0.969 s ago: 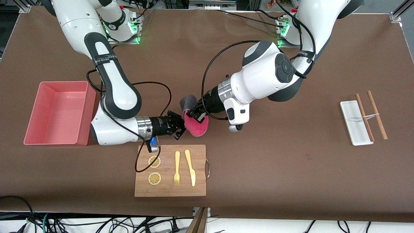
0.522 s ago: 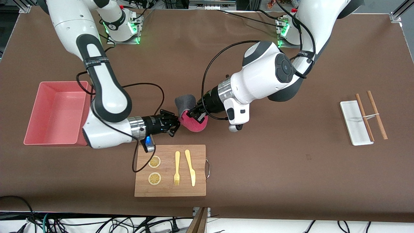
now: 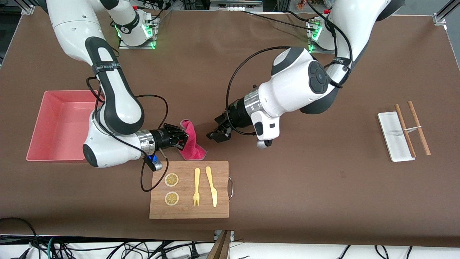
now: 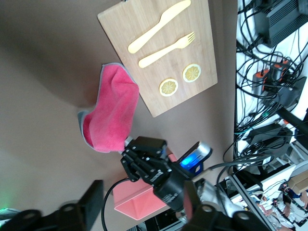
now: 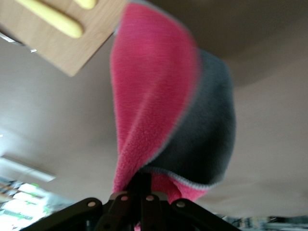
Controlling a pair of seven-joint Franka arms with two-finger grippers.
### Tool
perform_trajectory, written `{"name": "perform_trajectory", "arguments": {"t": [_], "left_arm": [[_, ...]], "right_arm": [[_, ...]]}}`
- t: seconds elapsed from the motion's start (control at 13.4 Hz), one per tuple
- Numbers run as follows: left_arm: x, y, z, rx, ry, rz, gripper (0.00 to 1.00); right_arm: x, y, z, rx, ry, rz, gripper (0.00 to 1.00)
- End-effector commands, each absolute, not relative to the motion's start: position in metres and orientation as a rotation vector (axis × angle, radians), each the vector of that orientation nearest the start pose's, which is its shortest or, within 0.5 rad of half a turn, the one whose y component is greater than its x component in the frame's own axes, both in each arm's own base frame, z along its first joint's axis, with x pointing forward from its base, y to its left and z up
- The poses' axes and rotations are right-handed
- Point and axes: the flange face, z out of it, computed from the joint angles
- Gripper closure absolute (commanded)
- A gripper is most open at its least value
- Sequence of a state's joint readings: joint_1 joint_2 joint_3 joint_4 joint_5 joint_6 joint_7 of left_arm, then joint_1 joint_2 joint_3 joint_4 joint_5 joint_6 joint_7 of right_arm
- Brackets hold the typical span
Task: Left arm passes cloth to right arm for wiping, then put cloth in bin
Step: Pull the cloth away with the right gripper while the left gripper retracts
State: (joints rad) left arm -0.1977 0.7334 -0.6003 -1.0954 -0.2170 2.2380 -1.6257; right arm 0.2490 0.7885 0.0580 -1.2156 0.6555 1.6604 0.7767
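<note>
The magenta-pink cloth (image 3: 191,142) with its grey reverse hangs from my right gripper (image 3: 182,138), which is shut on one edge of it, just over the table by the cutting board's farther edge. In the right wrist view the cloth (image 5: 156,96) drapes from the closed right gripper (image 5: 142,187). My left gripper (image 3: 215,135) is open and empty, a short way from the cloth toward the left arm's end. The left wrist view shows the cloth (image 4: 113,113), the right gripper (image 4: 143,156) and the left gripper (image 4: 141,190). The salmon-pink bin (image 3: 39,126) stands at the right arm's end.
A wooden cutting board (image 3: 222,201) nearer the front camera carries two lemon slices (image 3: 171,180), a yellow fork (image 3: 196,187) and a knife (image 3: 211,185). A white tray (image 3: 390,135) with two wooden chopsticks (image 3: 413,127) lies toward the left arm's end.
The left gripper has let go of the cloth and opened. The right gripper has shut on the cloth and drawn it toward the bin; the cloth has unfolded and hangs down.
</note>
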Motion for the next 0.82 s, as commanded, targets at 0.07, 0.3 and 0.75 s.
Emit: {"name": "perform_trajectory", "arguments": {"t": [0.07,0.3,0.75], "left_arm": [[0.667,-0.391,0.514,2.021,1.362,-0.366,0.0],[0.663,-0.355,0.536,2.156,1.382,-0.329,0.0],[0.593,-0.242,0.617,2.665,0.966,-0.218,0.0]], "right_arm": [[0.657,0.266,0.292,-2.635,0.755,0.874,1.0],[0.636,0.282,0.267,-2.828,0.666,0.872,1.0],[0.636,0.228,0.237,-3.031,0.518,0.871,1.0]]}}
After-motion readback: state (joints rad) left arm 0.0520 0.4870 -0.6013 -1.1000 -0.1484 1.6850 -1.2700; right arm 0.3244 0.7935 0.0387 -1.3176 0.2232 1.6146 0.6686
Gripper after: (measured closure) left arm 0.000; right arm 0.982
